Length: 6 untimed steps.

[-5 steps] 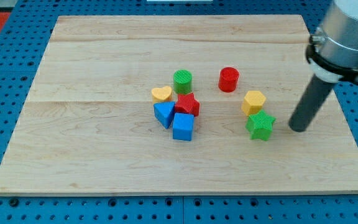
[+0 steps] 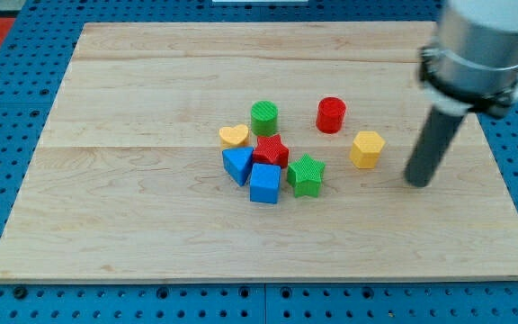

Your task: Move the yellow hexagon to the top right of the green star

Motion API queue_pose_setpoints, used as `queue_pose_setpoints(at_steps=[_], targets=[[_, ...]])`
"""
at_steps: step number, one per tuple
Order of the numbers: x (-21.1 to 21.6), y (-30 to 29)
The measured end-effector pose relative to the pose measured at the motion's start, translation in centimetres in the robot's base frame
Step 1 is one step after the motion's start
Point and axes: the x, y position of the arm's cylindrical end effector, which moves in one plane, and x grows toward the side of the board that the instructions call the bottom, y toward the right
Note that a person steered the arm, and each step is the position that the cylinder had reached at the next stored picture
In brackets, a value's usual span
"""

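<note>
Wooden bench (image 2: 151,90) of pale planks carries eight blocks; the surface beneath it is blue pegboard (image 2: 7,297). My tip (image 2: 417,182) rests on the bench toward the view's right; it is the lower end of a straight dark rod, so no claw is fitted, nothing opens or closes, and nothing is held; the tip touches no block.

Yellow hexagon (image 2: 367,148) lies nearest the tip, just to the view's left of it and slightly toward the view's top, with a clear gap between them; green star (image 2: 306,175) lies farther to the view's left of the tip, at about the tip's level; the hexagon therefore sits to the upper right of the star, apart from it.

Red cylinder (image 2: 331,115) stands to the view's upper left of the tip, beyond the hexagon and separate from it.

Remaining blocks form a cluster well to the view's left of the tip; the green star touches or nearly touches the blue cube (image 2: 264,183) and sits just beside the red star (image 2: 271,150); the green cylinder (image 2: 263,118) stands above the red star; the yellow heart (image 2: 234,136) and the blue triangular block (image 2: 236,165) mark the cluster's far edge from the tip.
</note>
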Motion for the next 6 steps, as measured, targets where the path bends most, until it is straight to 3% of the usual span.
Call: queue_pose_setpoints(at_steps=[1, 2, 4, 5, 6], targets=[[-3.7, 1.3], [-4.8, -3.2], [-3.5, -10.3], [-3.5, -9.2], [-2.7, -3.7]])
